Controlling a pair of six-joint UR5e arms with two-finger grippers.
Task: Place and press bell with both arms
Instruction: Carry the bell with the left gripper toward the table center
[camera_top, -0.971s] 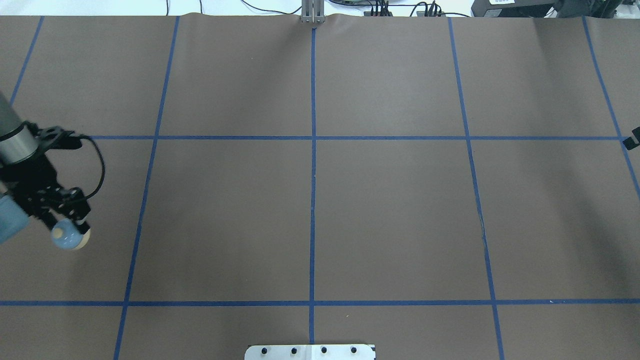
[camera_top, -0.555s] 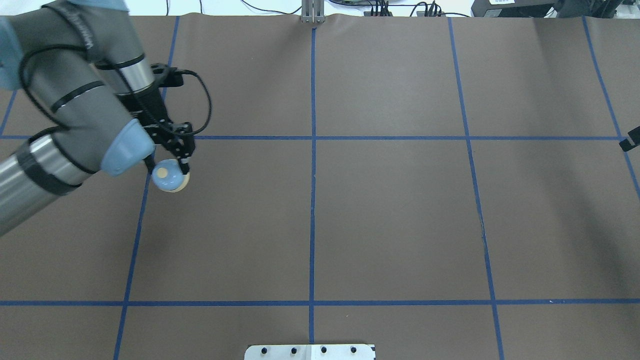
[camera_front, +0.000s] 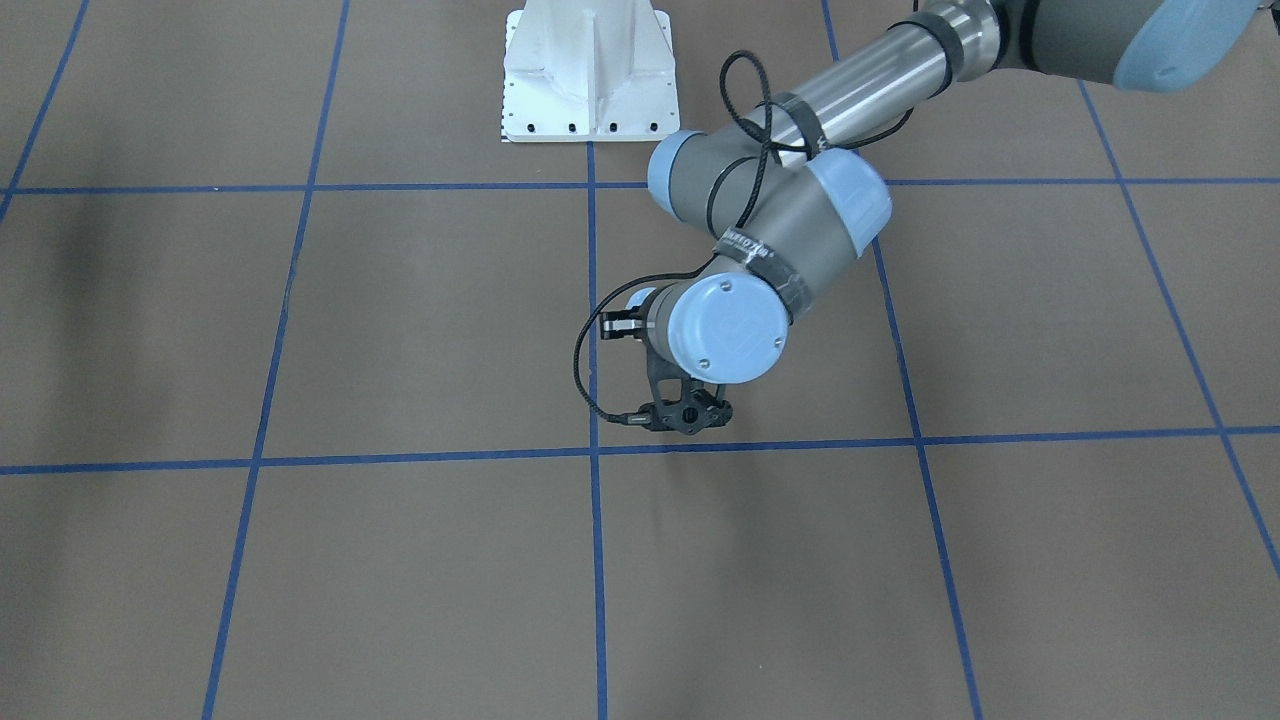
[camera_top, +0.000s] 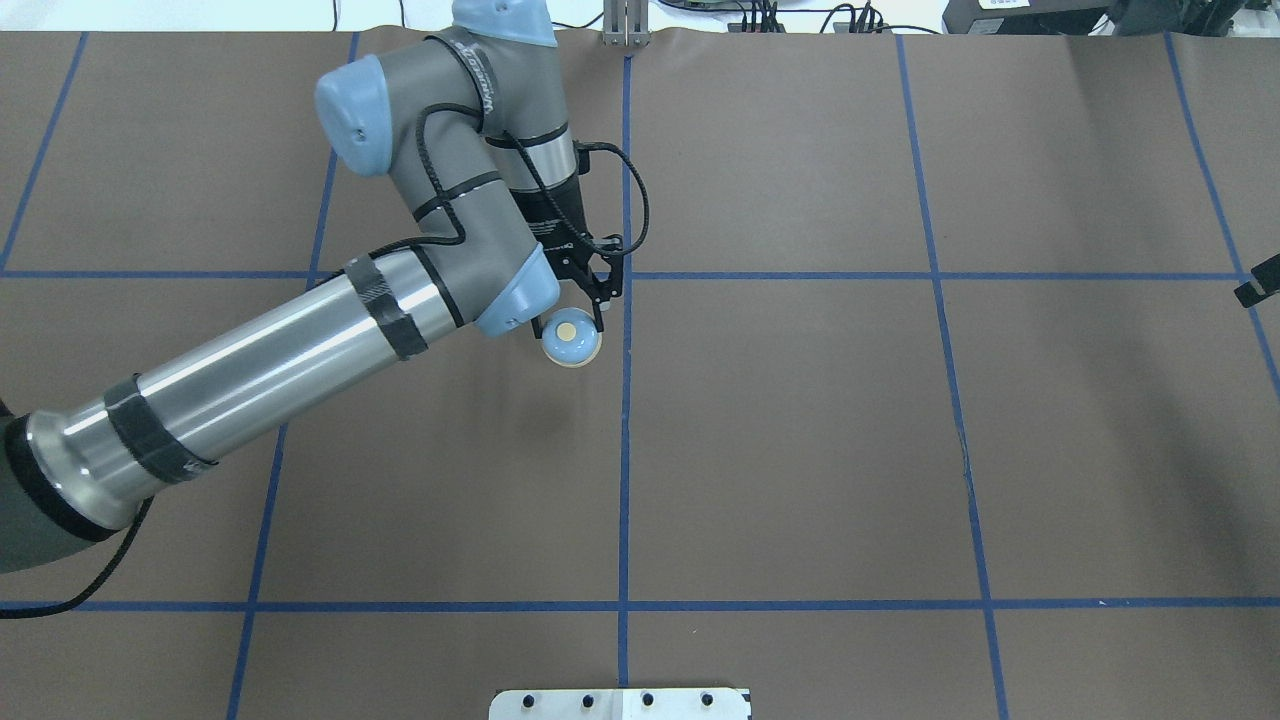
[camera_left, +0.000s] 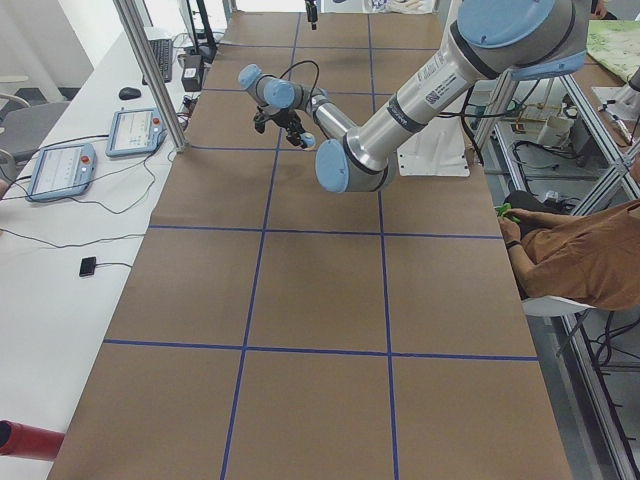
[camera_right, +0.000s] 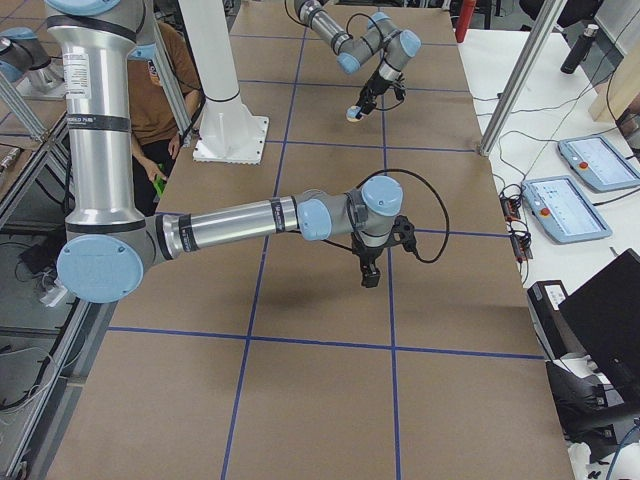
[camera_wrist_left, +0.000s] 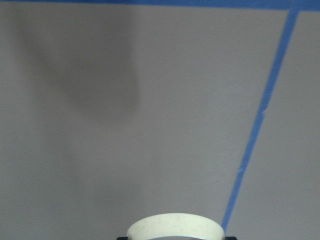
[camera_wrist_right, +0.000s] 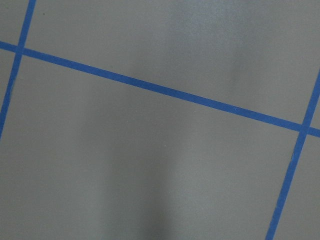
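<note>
Currently left claw (camera_top: 582, 312) grips bell (camera_top: 572, 338), raised above brown table (camera_top: 800, 450).

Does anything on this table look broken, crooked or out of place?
Nothing serious. The bell is held upright in the left gripper, above the table. The only blemish is a small scuff on a blue tape line towards the robot's right.

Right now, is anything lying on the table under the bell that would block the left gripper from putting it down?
Nothing visible does. The left gripper holds the bell over a bare part of the table, just beside a tape line. The left wrist view shows only table and tape beneath the bell.
</note>
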